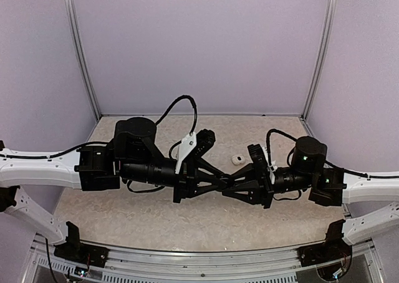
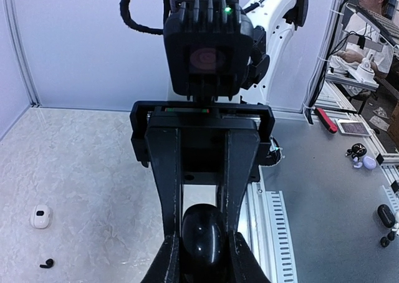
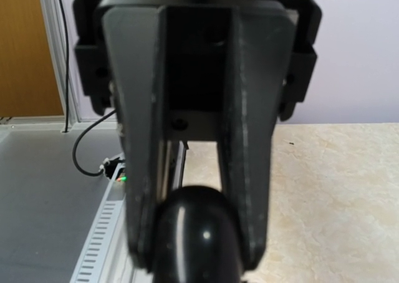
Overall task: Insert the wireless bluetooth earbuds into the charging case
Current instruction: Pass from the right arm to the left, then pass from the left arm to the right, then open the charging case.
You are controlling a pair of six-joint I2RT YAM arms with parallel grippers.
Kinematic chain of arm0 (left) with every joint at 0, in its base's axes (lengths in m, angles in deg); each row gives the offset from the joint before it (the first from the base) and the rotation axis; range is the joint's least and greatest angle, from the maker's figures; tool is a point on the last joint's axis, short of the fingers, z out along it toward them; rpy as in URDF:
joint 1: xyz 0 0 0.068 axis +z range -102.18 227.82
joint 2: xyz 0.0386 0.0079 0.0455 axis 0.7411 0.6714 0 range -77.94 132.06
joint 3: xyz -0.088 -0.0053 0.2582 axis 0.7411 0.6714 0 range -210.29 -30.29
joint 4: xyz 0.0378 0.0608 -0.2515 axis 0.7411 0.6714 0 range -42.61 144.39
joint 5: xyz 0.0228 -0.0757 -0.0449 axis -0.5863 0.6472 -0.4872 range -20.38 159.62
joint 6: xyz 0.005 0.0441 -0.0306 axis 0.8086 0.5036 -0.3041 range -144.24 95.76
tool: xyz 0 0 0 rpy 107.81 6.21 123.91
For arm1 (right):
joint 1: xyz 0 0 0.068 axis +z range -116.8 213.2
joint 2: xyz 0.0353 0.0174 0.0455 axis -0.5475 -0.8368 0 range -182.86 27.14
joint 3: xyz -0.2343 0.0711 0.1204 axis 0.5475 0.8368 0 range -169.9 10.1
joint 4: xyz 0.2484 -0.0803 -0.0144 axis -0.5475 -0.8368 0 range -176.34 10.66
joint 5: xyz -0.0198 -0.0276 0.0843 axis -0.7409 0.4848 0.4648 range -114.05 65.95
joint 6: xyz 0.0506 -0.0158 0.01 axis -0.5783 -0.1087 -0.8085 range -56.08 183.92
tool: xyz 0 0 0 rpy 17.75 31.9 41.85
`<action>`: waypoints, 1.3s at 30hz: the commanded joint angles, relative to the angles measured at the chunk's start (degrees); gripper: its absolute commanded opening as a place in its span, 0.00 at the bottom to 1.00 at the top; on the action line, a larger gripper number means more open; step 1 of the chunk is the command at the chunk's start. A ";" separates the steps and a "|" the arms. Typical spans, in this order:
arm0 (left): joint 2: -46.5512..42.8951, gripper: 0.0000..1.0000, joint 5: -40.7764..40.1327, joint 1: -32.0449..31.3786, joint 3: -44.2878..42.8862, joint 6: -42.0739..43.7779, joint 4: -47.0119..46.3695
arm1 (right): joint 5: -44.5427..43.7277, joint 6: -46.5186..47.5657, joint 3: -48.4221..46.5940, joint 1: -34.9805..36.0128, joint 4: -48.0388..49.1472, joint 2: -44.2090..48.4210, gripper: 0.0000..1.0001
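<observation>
A glossy black charging case [image 2: 201,233] sits closed between the fingers of my left gripper [image 2: 201,255], which is shut on it. The right wrist view shows the same kind of black case [image 3: 196,236] between the fingers of my right gripper [image 3: 196,249], which have not yet closed on it. In the top view the left gripper [image 1: 217,181] and the right gripper [image 1: 233,187] meet tip to tip above the table's middle, and the case is hidden between them. One tiny black earbud [image 2: 46,263] lies on the table. More earbuds lie on the grey metal table at the right edge of the left wrist view.
A small white case [image 1: 237,159] lies on the beige table just behind the grippers; it also shows in the left wrist view [image 2: 40,216] close to the black earbud. Lilac walls enclose three sides. A slotted aluminium rail [image 2: 274,233] runs along the near edge.
</observation>
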 commanded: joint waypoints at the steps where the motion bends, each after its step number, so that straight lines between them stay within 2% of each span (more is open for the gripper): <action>1: 0.18 0.09 1.52 -0.49 -1.69 -0.33 -2.09 | -2.74 -0.14 -1.72 -0.34 -1.16 -0.89 0.28; 3: 0.03 0.09 1.45 -0.49 -1.70 -0.34 -1.96 | -3.20 -0.15 -1.94 -0.34 -1.59 -1.06 0.38; 4: 0.01 0.09 1.41 -0.49 -1.70 -0.34 -1.92 | -3.18 -0.13 -1.95 -0.35 -1.60 -1.12 0.39; 14: 0.01 0.09 1.12 -0.58 -1.43 -0.43 -2.11 | -2.26 0.34 -2.17 -0.34 -1.91 -1.35 0.20; 15: 0.05 0.11 0.99 -0.59 -1.43 -0.42 -2.03 | -2.17 0.34 -2.21 -0.34 -1.79 -1.30 0.18; 19: -0.03 0.42 -0.84 -0.62 -0.82 -0.42 -2.15 | -1.87 0.88 -1.99 -0.32 -1.49 -0.71 0.12; 21: -0.62 0.49 -2.27 -0.51 -0.36 -0.43 -2.41 | -1.60 1.22 -1.75 -0.34 -1.31 -0.22 0.11; 34: -4.60 0.53 -8.08 1.96 0.66 0.32 -1.90 | -0.36 1.53 -0.90 -0.32 -1.28 0.98 0.07; 39: -5.48 0.62 -4.45 0.53 1.77 2.95 -2.31 | -2.28 0.95 -1.06 -0.35 -1.68 1.12 0.07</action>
